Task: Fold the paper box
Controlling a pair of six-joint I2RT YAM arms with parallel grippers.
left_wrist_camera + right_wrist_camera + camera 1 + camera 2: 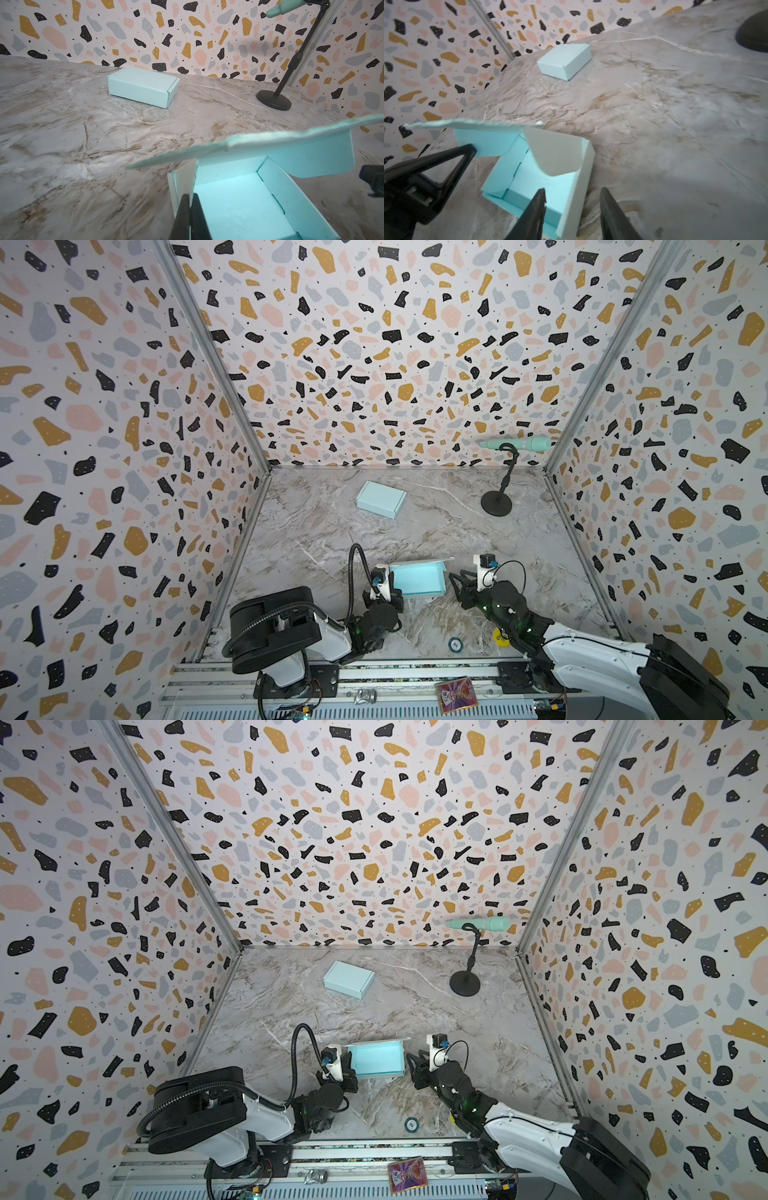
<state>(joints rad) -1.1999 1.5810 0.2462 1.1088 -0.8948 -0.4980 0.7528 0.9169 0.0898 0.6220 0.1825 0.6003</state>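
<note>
The paper box (417, 578) (376, 1058) is light teal and lies open at the front of the marble table. Its lid (270, 141) stands up along the far side. A rounded side flap (556, 153) (311, 158) hangs from the lid over the inside. My left gripper (394, 585) (348, 1065) (189, 195) is shut on the box's left wall (185, 178). My right gripper (453, 578) (411, 1058) (573, 190) is open and just to the right of the box, both fingers outside it.
A closed teal box (380, 499) (348, 979) (143, 87) (564, 61) sits at the back left. A black stand (496, 504) (464, 984) holding a teal microphone (517, 443) is at the back right. A round token (455, 643) lies near the front edge.
</note>
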